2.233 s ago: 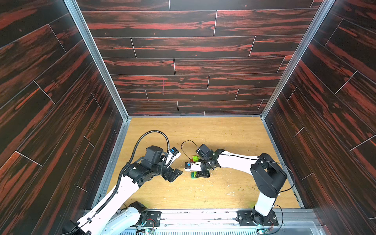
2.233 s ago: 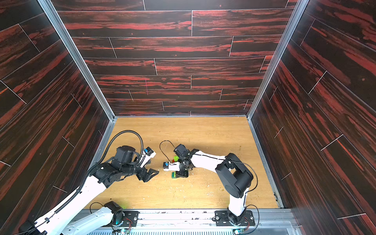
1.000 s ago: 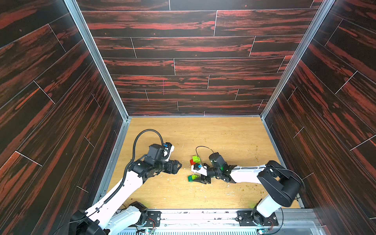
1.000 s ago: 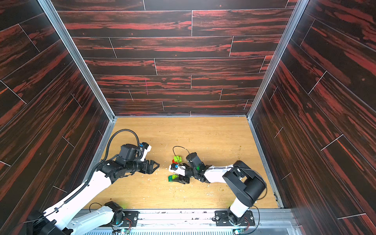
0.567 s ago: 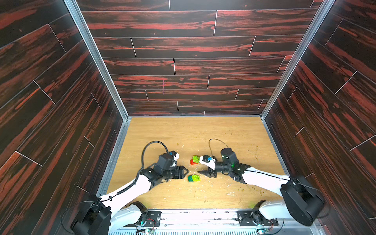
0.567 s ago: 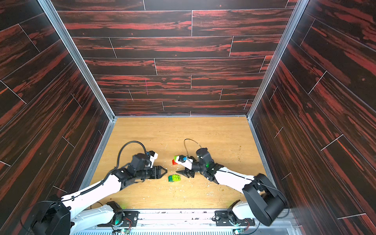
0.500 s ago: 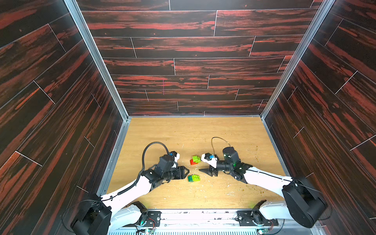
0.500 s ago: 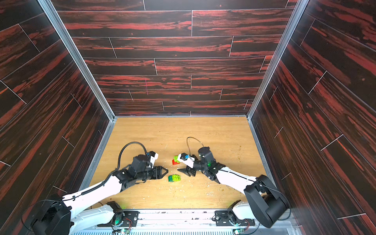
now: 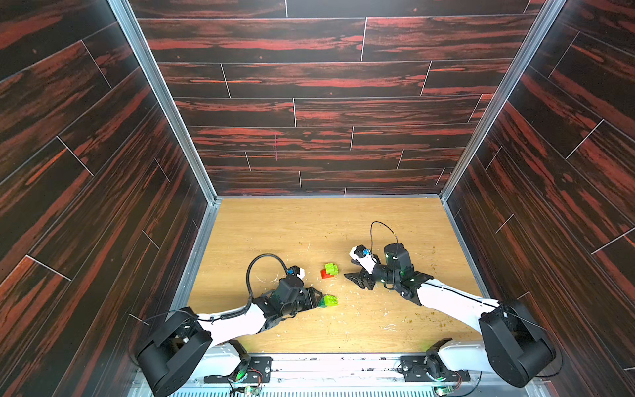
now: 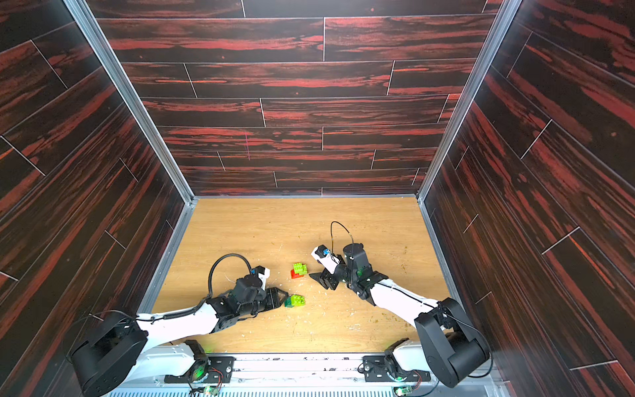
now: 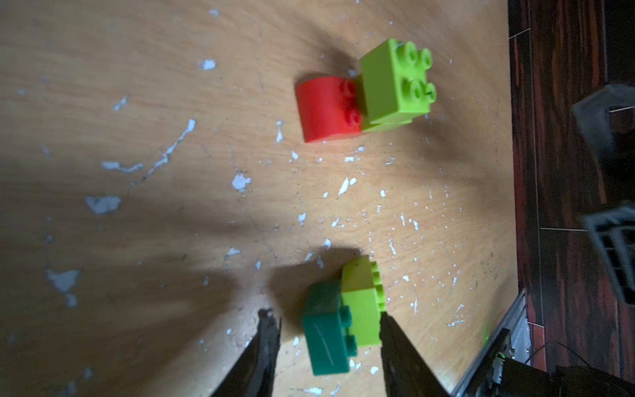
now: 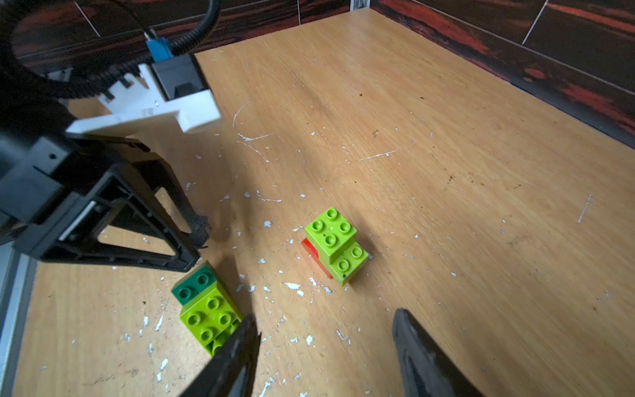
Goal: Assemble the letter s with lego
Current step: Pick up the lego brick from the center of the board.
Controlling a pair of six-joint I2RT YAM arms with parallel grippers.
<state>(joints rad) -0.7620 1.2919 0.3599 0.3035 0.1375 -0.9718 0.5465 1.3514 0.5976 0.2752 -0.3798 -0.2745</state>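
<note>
Walled in by dark red-streaked panels (image 9: pixel 309 103); on the scuffed table (image 9: pixel 309 223), lego in two clumps, apart.
Straddling the dark green and lime lego pair (image 11: pixel 343 316) with the left gripper (image 11: pixel 326 318) spread: still short of the lime side, just clear on the dark green. Near the red and lime lego stack (image 12: pixel 335 245), right gripper (image 12: pixel 326 319) spread, empty; red mostly hidden under lime there. White flecks (image 11: pixel 240 181) strewn between.

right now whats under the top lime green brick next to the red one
A second lime green brick sticks out beneath the top brick, and a red brick shows at its other side. Where they join underneath is covered.
</note>
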